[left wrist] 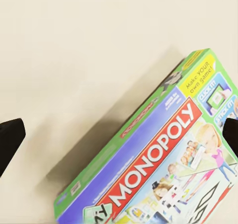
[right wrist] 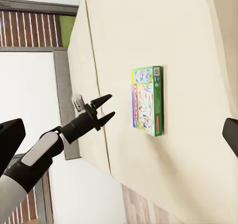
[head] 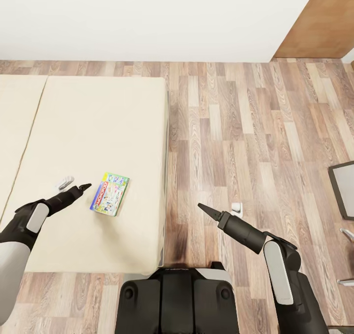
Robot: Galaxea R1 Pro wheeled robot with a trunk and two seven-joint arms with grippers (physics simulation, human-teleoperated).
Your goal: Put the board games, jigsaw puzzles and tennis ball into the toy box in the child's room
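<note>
One of the board games [head: 110, 194], a green-edged Monopoly box, lies flat on the cream bed [head: 98, 117] near its right side. It also shows close up in the left wrist view [left wrist: 163, 159] and in the right wrist view [right wrist: 147, 101]. My left gripper [head: 84, 187] hovers just left of the box, apart from it. Its fingers [right wrist: 108, 108] are spread open with nothing between them. Over the wood floor right of the bed, my right gripper [head: 201, 207] is open and empty. The table and the toy box are out of view.
The bed's right edge [head: 166, 176] drops to plank floor [head: 246, 127]. A white wall [head: 147, 19] runs behind, with a brown panel [head: 319, 24] at the far right. A dark-framed object [head: 344, 189] sits at the right edge. My base [head: 174, 294] is at the bed's foot.
</note>
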